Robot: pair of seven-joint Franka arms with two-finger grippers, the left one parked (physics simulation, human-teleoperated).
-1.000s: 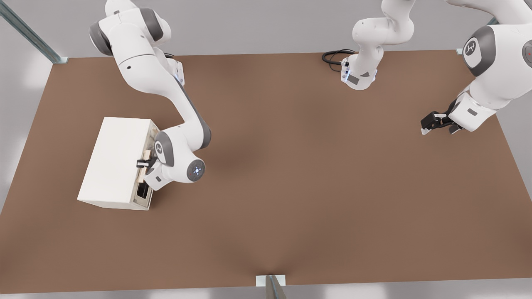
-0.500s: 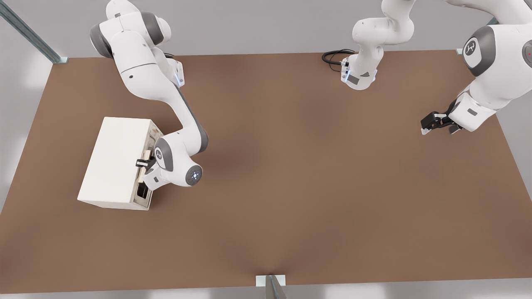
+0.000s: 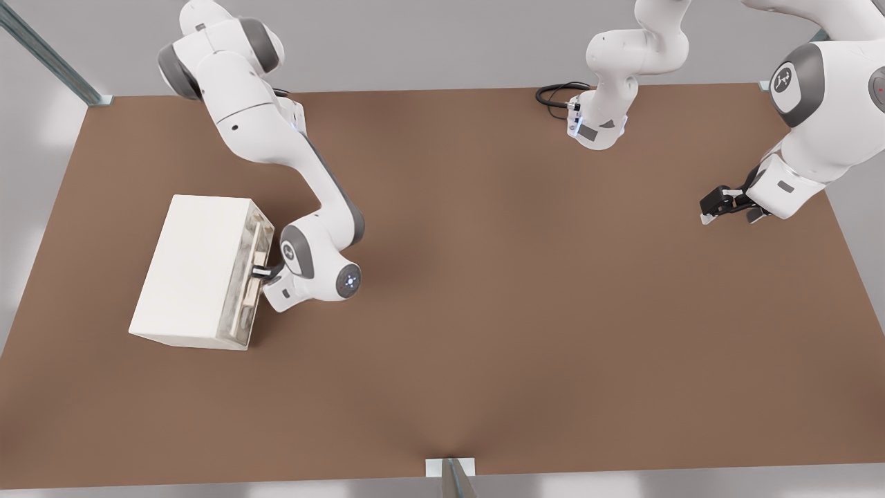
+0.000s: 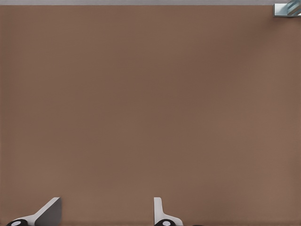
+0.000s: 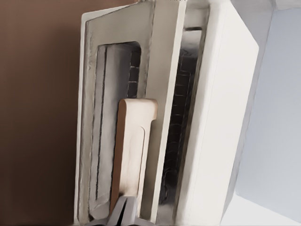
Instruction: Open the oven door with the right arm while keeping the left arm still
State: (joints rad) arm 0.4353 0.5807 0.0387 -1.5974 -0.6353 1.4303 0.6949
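The cream-white oven (image 3: 190, 266) stands on the brown table at the front view's left. Its door (image 3: 242, 287) leans a little away from the box at the top, leaving a narrow gap. The right arm (image 3: 276, 138) reaches down to it, its lit wrist pad (image 3: 348, 281) facing up. My gripper (image 3: 261, 272) is shut on the pale tan handle (image 3: 252, 294), midway along the bar. The right wrist view shows the handle (image 5: 134, 150) against the door's window frame (image 5: 91, 141), the gripper (image 5: 123, 214) at the bar, and the wire rack (image 5: 181, 117) through the gap.
The left arm (image 3: 816, 104) hangs parked at the front view's far right, with its black gripper (image 3: 722, 204) above the table. A black cable (image 3: 553, 93) lies by an arm base (image 3: 598, 117) at the back edge. A metal post (image 3: 449, 474) stands at the near edge.
The door, shut against the oven before, has swung a little open. My gripper and wrist have moved towards the front view's right with the handle.
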